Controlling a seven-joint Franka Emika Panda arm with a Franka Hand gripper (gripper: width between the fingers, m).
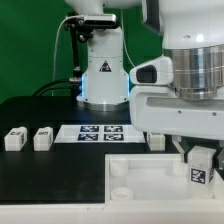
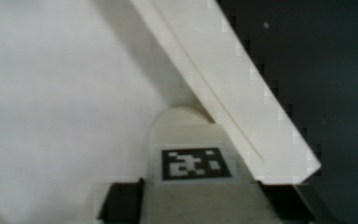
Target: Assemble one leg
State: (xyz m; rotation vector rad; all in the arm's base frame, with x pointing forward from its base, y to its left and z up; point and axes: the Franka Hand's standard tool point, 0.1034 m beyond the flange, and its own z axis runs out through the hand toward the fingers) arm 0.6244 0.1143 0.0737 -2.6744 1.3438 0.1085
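My gripper (image 1: 201,160) is shut on one leg (image 1: 200,172), a small white block with a black-and-white marker on its face. It holds the leg over the right end of the large white tray-like piece (image 1: 135,178). In the wrist view the leg (image 2: 195,150) sits between the two dark fingers (image 2: 123,205) of the gripper (image 2: 202,207). Its far end is close to the tray's raised rim (image 2: 229,80), by a corner. I cannot tell whether the leg touches the tray.
Two more legs (image 1: 14,140) (image 1: 43,138) lie on the black table at the exterior view's left. A third (image 1: 156,140) lies just behind the tray. The marker board (image 1: 100,132) lies in front of the robot's base (image 1: 103,80).
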